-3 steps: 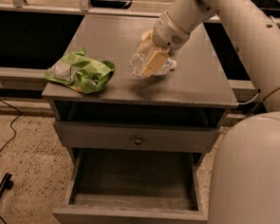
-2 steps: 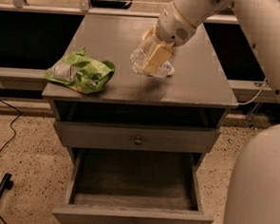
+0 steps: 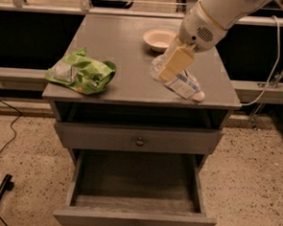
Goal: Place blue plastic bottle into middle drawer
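The hand (image 3: 167, 72) hangs over the right half of the desk (image 3: 116, 46), reaching down from a thick white arm (image 3: 219, 14) that enters from the upper right. Its pale yellow finger (image 3: 176, 63) lies flat across the clear end of the blue plastic bottle (image 3: 183, 85) - the hand is clamped on it, with the second finger hidden behind the bottle. The bottle is tilted, its white cap (image 3: 198, 96) pointing down and to the right, close to the desk's front right corner. Whether the cap touches the surface or hangs just above it cannot be told.

Just behind the hand, toward the back of the desk, sits a round beige bowl (image 3: 159, 39). Well apart on the left side lies a crumpled green snack bag (image 3: 81, 73).

Under the top is an open dark gap, then a grey drawer (image 3: 97, 136) that is closed, with a small round knob (image 3: 139, 142) at its centre. Below that the middle drawer (image 3: 101, 219) is pulled fully out toward the camera - its inside is bare grey wood, and the bottle is not in it. The cabinet stands on a speckled floor (image 3: 252, 189), with dark cables (image 3: 0, 149) at the left.
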